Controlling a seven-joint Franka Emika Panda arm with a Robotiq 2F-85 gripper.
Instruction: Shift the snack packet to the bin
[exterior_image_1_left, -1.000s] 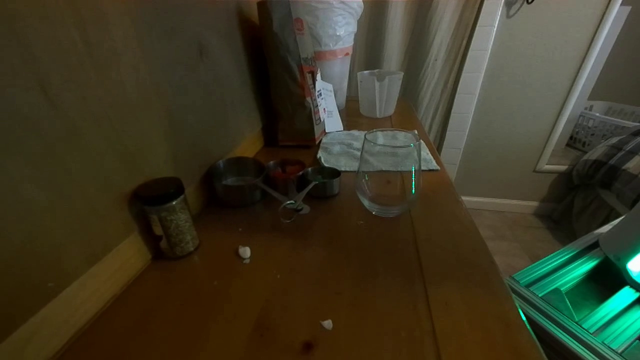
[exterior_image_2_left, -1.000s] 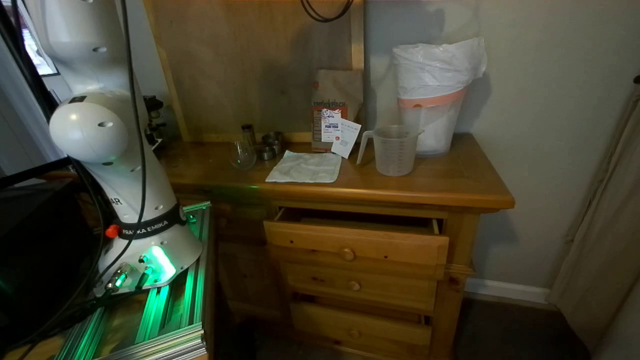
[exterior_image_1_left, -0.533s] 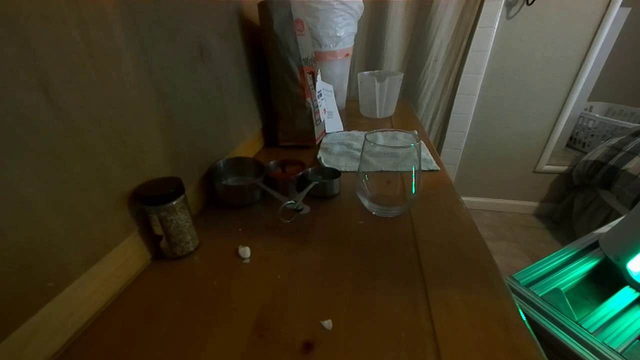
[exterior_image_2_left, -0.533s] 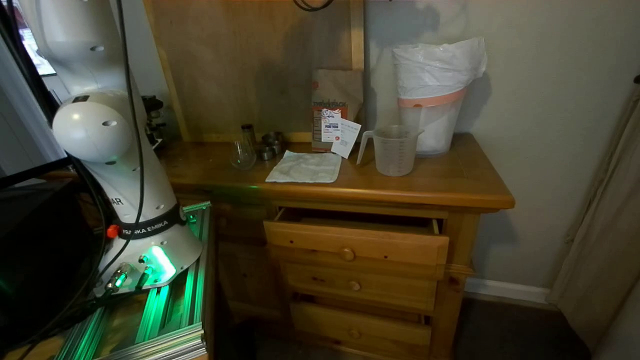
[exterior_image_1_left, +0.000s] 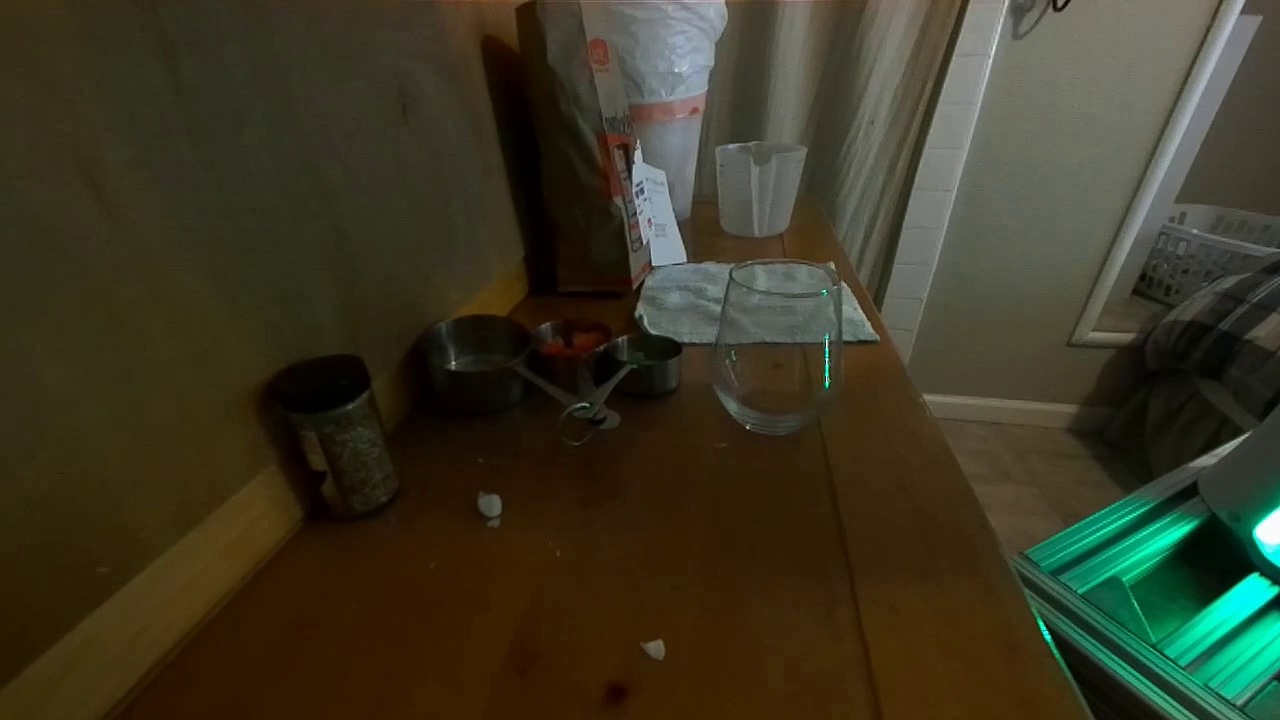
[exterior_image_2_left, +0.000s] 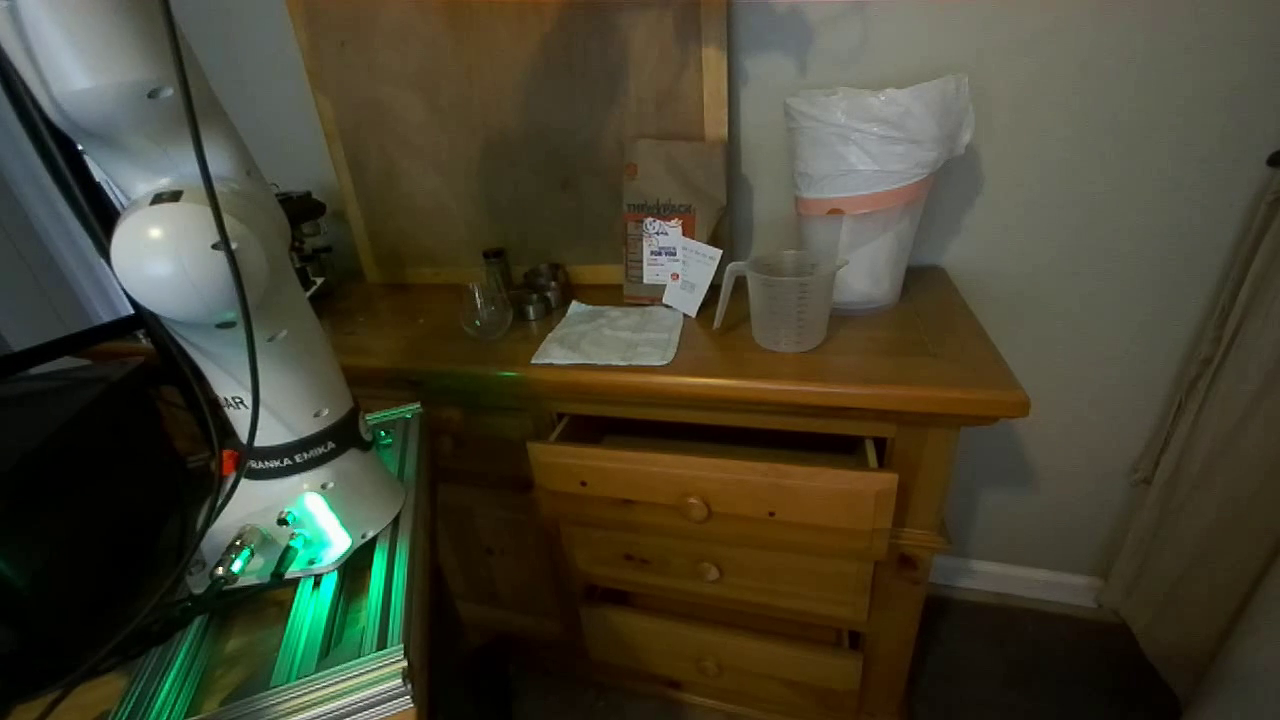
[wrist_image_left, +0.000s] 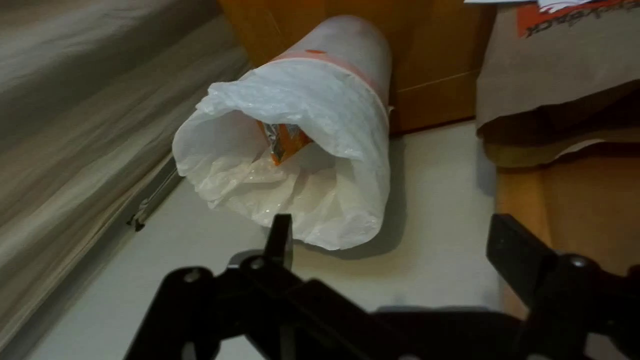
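Note:
The snack packet (wrist_image_left: 290, 141), orange and silver, lies inside the bin in the wrist view; only its upper corner shows past the liner's rim. The bin (wrist_image_left: 357, 42) is a pale round tub with a white plastic liner (wrist_image_left: 320, 95) and an orange band. It stands at the far end of the wooden desk in both exterior views (exterior_image_2_left: 865, 250) (exterior_image_1_left: 672, 150), where its inside is hidden. My gripper (wrist_image_left: 390, 235) is open with nothing between its fingers, apart from the bin and beyond its mouth. The gripper is out of view in both exterior views.
A brown paper bag (exterior_image_2_left: 675, 170) with a tag stands beside the bin. A clear measuring jug (exterior_image_2_left: 790, 305) stands in front of it. A cloth (exterior_image_2_left: 610, 335), a stemless glass (exterior_image_1_left: 778, 370), metal measuring cups (exterior_image_1_left: 478, 365) and a spice jar (exterior_image_1_left: 340, 440) stand along the desk.
In an exterior view, the arm's upper links have tilted left, away from the bin, and the arm's cable has shifted left. The things on the desk have not moved.

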